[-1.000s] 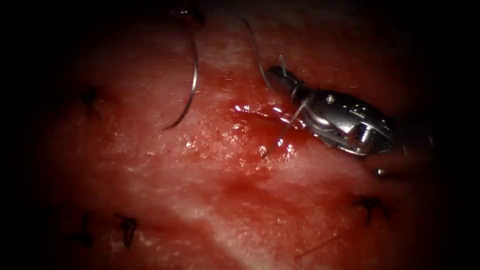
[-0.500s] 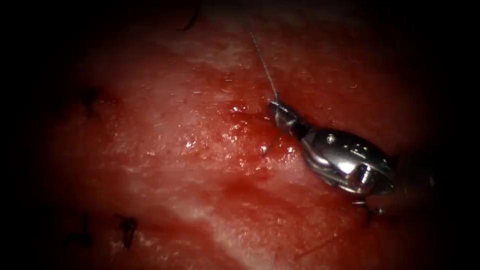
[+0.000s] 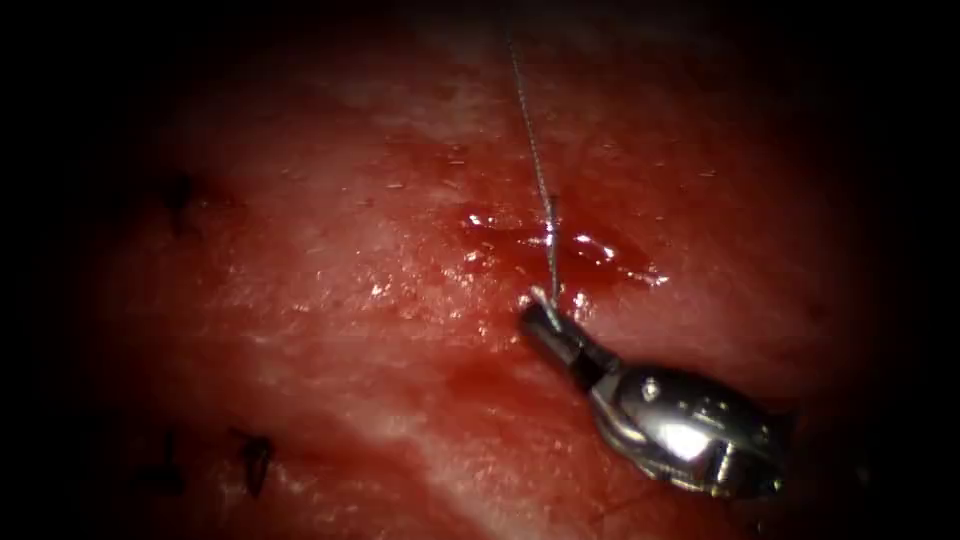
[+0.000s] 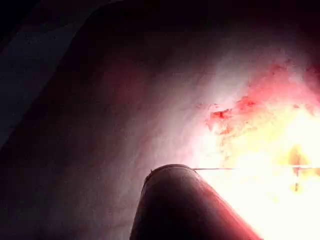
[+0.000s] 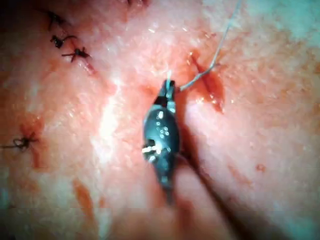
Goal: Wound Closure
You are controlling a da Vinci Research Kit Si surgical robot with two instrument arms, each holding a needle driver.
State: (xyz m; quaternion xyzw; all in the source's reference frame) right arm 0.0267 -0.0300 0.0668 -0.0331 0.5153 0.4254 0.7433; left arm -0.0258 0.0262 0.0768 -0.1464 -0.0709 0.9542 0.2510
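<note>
My right tool point(image 3: 541, 318) comes in from the lower right with its jaws shut on the thread point(image 3: 535, 160). The thread runs straight and taut from the jaws up to the picture's top edge. It crosses the short wet cut point(image 3: 560, 250) in the tissue point(image 3: 330, 300), where red fluid pools. In the right wrist view the same tool point(image 5: 167, 89) grips the thread point(image 5: 215, 55) just beside the cut point(image 5: 207, 85). The left wrist view has the left arm's dark shaft point(image 4: 180, 205) and a thin line of thread point(image 4: 220, 169) over brightly lit tissue.
Dark knotted stitches sit on the tissue at the lower left point(image 3: 255, 455) and the left point(image 3: 180, 190). More stitch knots point(image 5: 65, 45) lie beyond the tool in the right wrist view. A smear of red fluid point(image 3: 480, 375) lies in front of the cut.
My right tool has moved down and toward the front while holding the thread, which now runs straight and taut. The curved needle at the upper left one second ago has left the picture.
</note>
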